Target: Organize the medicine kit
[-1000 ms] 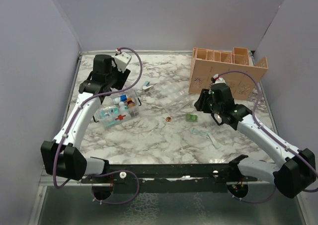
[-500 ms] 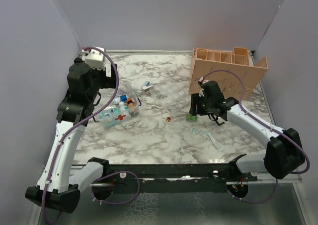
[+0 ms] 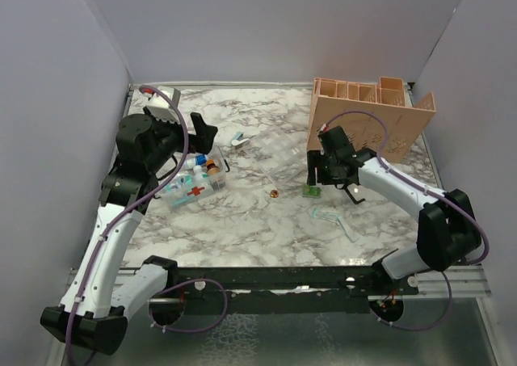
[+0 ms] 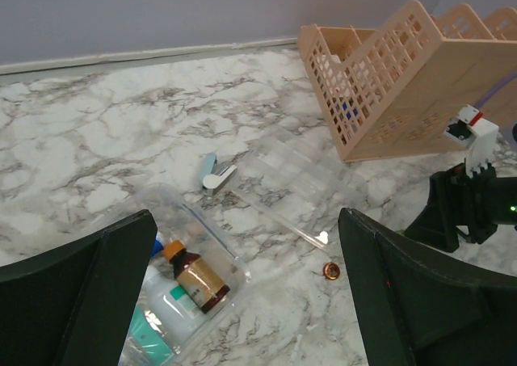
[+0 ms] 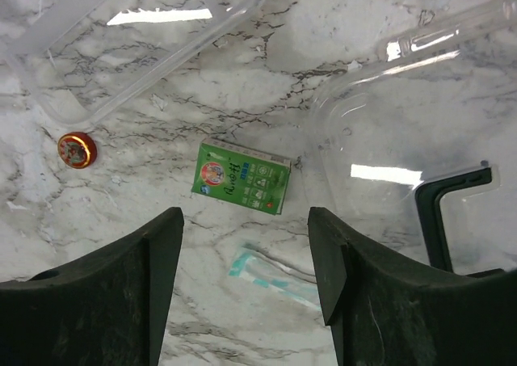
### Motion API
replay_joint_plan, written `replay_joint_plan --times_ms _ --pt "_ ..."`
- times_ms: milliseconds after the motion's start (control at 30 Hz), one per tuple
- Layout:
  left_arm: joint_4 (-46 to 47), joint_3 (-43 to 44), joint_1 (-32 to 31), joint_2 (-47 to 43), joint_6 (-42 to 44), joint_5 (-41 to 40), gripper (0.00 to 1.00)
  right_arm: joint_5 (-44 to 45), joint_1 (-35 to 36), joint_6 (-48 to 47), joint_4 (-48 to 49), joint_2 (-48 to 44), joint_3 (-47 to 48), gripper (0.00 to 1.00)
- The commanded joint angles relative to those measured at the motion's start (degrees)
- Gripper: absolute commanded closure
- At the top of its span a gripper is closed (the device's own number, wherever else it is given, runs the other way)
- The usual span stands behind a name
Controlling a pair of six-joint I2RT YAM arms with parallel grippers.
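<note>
The medicine kit [image 3: 192, 185] is a clear box with a red cross, lying open at the left; its rim [image 4: 212, 238] shows in the left wrist view. A brown bottle [image 4: 198, 279] and a white bottle lie inside. My left gripper [image 3: 199, 137] hangs open above the kit's far end, empty [image 4: 246, 249]. My right gripper [image 3: 313, 174] stands open over a green packet [image 5: 241, 176], touching nothing [image 5: 246, 245]. Just in front of the packet lies a teal-and-white strip [image 5: 275, 273]. A clear lid with a black handle [image 5: 440, 212] lies beside the packet.
A peach slotted organizer [image 3: 367, 122] stands at the back right. A clear flat tray [image 4: 291, 180] lies mid-table, with a small red round tin [image 3: 275, 193] near it. A small blue-and-white item [image 3: 238, 140] lies behind the kit. Walls close in the left, back and right.
My left gripper has opened wide and its arm has drawn toward the front and up from the kit. My right gripper has come down over the green packet and opened wider.
</note>
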Motion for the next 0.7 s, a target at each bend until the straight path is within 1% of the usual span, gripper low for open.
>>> replay_joint_plan --times_ms 0,67,167,333,433,667 --pt "4.0 -0.4 -1.9 0.4 -3.4 3.6 0.01 0.3 1.6 14.4 -1.6 0.6 -0.4 0.35" --pt "4.2 -0.4 -2.9 1.0 -3.3 3.5 0.01 1.5 3.3 17.2 -1.8 1.6 -0.6 0.32" --pt "4.0 0.0 -4.7 1.7 -2.4 2.7 0.01 3.1 5.2 20.1 -3.5 4.7 1.0 0.3" --pt "3.0 1.6 -8.1 2.6 0.0 -0.1 0.01 9.5 6.9 25.2 -8.1 8.3 4.1 0.29" --pt "3.5 0.9 -8.7 2.6 -0.3 0.1 0.01 12.0 7.5 25.9 -10.6 8.7 5.6 0.28" --pt "5.8 -1.0 -8.7 1.6 -2.1 0.3 0.01 12.1 7.6 26.2 -9.1 10.0 4.7 0.25"
